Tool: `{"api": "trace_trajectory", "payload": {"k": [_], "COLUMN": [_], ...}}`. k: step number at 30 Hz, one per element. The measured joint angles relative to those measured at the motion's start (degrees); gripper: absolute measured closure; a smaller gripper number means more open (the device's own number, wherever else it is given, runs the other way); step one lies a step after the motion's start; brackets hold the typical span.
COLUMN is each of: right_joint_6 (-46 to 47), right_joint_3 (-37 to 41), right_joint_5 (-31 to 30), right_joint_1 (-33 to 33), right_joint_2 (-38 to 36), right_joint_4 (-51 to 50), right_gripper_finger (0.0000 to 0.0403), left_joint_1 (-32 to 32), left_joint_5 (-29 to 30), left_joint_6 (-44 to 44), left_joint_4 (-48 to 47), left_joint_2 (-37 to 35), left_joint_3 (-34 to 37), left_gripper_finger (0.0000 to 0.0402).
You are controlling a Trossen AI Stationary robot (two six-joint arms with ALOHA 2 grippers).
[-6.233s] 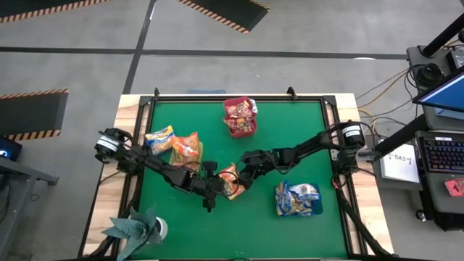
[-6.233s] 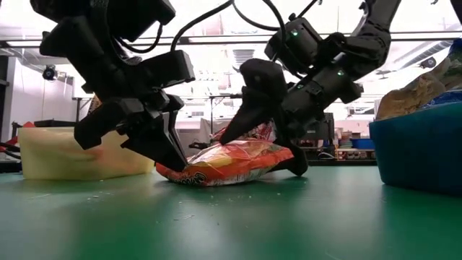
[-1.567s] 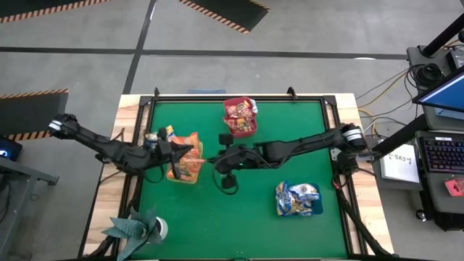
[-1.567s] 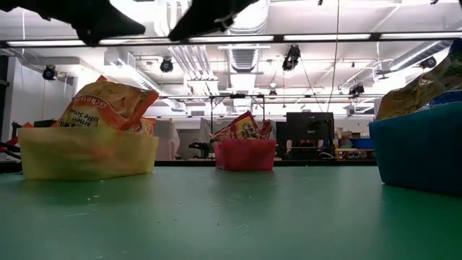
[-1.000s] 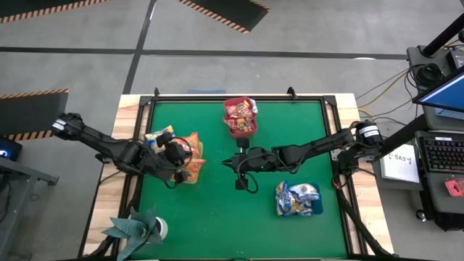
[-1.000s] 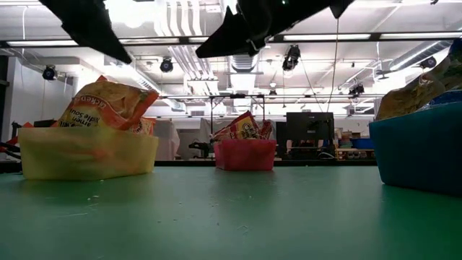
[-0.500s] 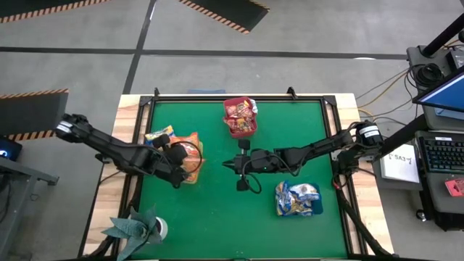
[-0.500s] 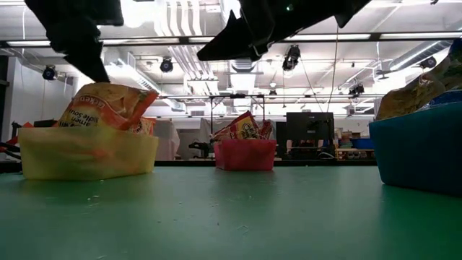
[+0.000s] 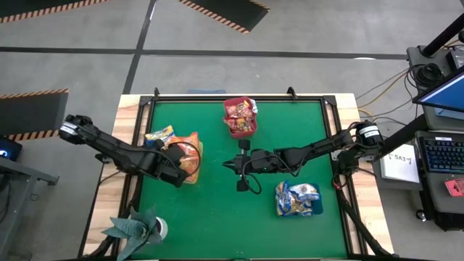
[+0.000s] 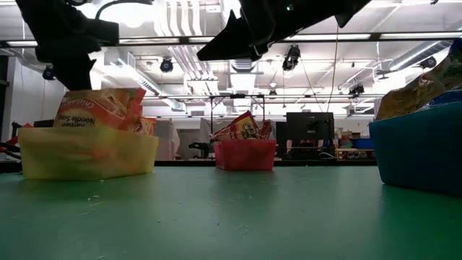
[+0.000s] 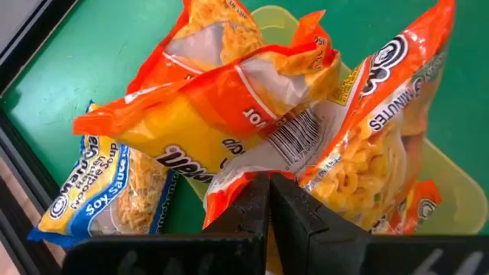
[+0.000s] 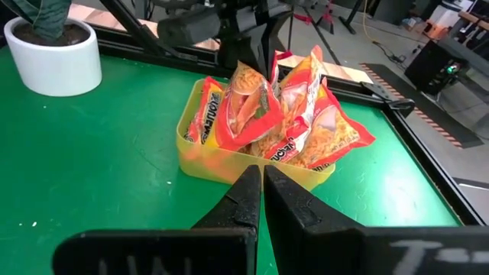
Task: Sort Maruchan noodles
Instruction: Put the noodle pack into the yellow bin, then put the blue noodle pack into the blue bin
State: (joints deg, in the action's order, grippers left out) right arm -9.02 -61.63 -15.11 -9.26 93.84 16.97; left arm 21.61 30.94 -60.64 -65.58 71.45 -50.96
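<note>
Green table mat (image 9: 217,210): yellow tray (image 12: 252,166) holds orange noodle packets (image 11: 229,99), one reading "Noodle Soup"; a blue "Soy Sauce" packet (image 11: 107,191) lies just beside it. Left gripper (image 11: 269,200), fingers pressed together, empty, over that tray. Right gripper (image 12: 262,179) likewise closed, empty, mid-mat.

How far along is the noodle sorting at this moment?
Mostly done: orange packets fill the yellow tray, red ones sit in the red tray, blue ones in the blue tray. In hand: nothing. The shut left gripper presses at the orange pile; the shut right gripper hovers mid-table. Left: one blue-and-yellow packet lies beside the yellow tray, seemingly unsorted.
</note>
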Motion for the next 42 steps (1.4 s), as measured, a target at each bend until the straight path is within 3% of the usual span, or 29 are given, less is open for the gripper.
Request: {"api": "trace_trajectory", "payload": {"k": [11, 22, 26, 31, 35, 42], "right_joint_6": [0.0, 0.0, 0.0, 0.0, 0.0, 0.0], "right_joint_3": [0.0, 0.0, 0.0, 0.0, 0.0, 0.0], "right_joint_5": [0.0, 0.0, 0.0, 0.0, 0.0, 0.0], "right_joint_1": [-0.1, -0.1, -0.1, -0.1, -0.2, -0.2], "right_joint_2": [0.0, 0.0, 0.0, 0.0, 0.0, 0.0], "right_joint_4": [-0.1, 0.0, 0.0, 0.0, 0.0, 0.1], "right_gripper_finger": [0.0394, 0.0394, 0.0394, 0.0394, 0.0394, 0.0394], "left_joint_1": [0.0, 0.0, -0.1, -0.1, -0.4, -2.5], "left_joint_5": [-0.1, -1.4, -1.2, 7.8, 15.2, 16.1], "left_joint_6": [0.5, -3.1, -1.7, 1.2, 2.6, 2.5], "left_joint_4": [-2.7, -3.5, -4.6, -7.7, -8.6, -7.1], "left_joint_2": [-0.4, 0.1, -0.1, -1.1, -1.3, -0.6], "left_joint_3": [-4.5, -1.0, -3.4, -9.6, -10.6, -6.7], "left_gripper_finger": [0.0402, 0.0402, 0.0402, 0.0402, 0.0402, 0.0402]}}
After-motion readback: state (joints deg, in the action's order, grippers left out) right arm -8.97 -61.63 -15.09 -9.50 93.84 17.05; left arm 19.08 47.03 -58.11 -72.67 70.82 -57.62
